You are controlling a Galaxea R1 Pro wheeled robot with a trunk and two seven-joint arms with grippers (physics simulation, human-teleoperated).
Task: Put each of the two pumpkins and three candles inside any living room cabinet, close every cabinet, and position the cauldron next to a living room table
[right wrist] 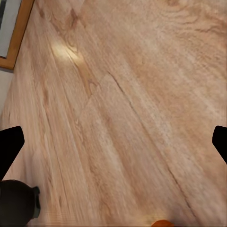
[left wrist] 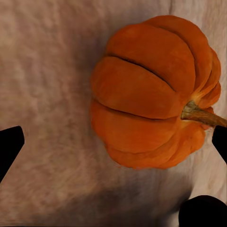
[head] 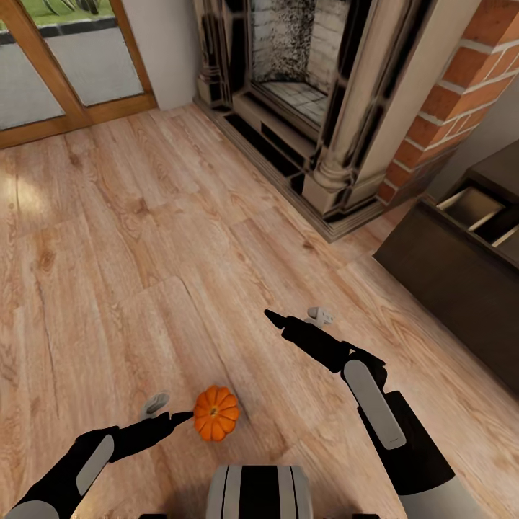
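One orange ribbed pumpkin [head: 216, 412] lies on the plank floor just in front of my base. My left gripper [head: 169, 409] is open right beside it, its black fingertip at the pumpkin's left side. In the left wrist view the pumpkin [left wrist: 151, 92] sits upright with its stem on top, between the widely spread fingers [left wrist: 9, 146]. My right gripper [head: 297, 316] hangs open over bare floor, with nothing between its fingers [right wrist: 9, 146]. The dark brown cabinet [head: 447, 267] stands at the right with a drawer [head: 472, 205] pulled out. The candles and the second pumpkin are out of view.
An ornate stone fireplace [head: 324, 94] with a raised hearth stands ahead, with red brick [head: 461, 94] to its right. A wood-framed glass door [head: 58, 79] is at the far left. Open plank floor [head: 144, 238] spreads between them.
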